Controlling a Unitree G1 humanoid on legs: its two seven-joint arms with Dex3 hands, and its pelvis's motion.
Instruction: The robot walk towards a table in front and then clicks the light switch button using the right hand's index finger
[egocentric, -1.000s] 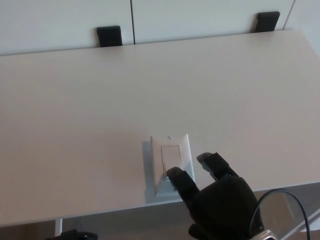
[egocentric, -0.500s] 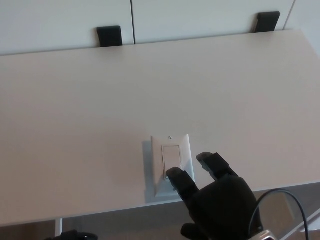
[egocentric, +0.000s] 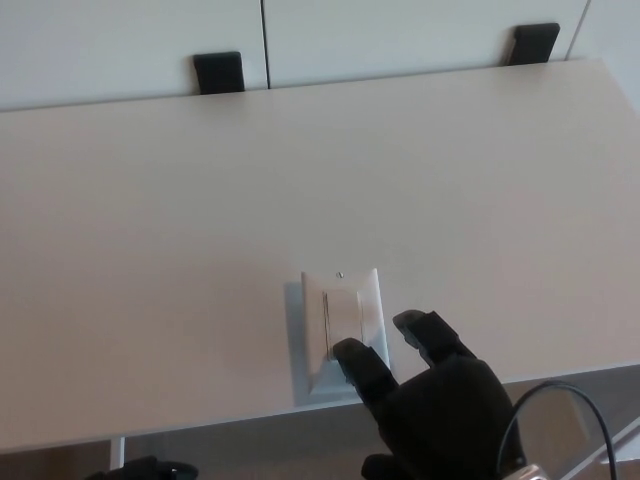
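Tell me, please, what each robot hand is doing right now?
Left robot hand: only just in view, below the table.
Right robot hand: open, holding nothing, one fingertip on the light switch.

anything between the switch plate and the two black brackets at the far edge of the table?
Nothing. In the head view the table is bare from the switch plate to both black brackets.

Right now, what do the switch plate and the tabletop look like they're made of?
The switch plate looks like smooth white plastic: glossy, moulded edges, one small screw at the top. The tabletop looks like matte pale laminate or painted board, with an even colour and no visible grain; the view can't settle which. The right hand looks like matte black plastic or rubber.
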